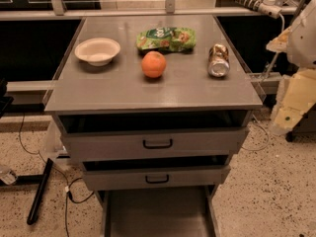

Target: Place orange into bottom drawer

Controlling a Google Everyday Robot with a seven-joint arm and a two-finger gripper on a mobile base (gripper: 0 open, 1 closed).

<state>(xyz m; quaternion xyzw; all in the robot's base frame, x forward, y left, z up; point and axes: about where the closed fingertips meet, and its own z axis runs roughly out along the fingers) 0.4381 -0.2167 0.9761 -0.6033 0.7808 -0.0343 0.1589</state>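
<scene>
Awaiting pickup: orange (pixel 153 64), set near the middle of the counter (pixel 123 90), untouched.
Neighbours: bag (pixel 167 38) just behind the orange; bowl (pixel 98 51) to its left in view; can (pixel 218 60) laid on its side to its right in view.
Claw: claw (pixel 289 113) is held off the counter's right edge in view, above the level of the top; whether it is released or clenched cannot be told.
Key relation: the orange lies left of the claw in view and farther back, well apart from it, with the can lying roughly between the two. No long axis is offered by the round fruit, so any approach angle is judged usable.
Bottom drawer: bottom drawer (pixel 158 216) is pulled out beneath the two handled fronts (pixel 158 143), its flat floor exposed, directly below and in front of the orange.
Step judged: the reach is not yet made; the task is judged to be at its start.
Risk: the can may be knocked on a sideways approach; the orange may be rolled if touched off-centre.
</scene>
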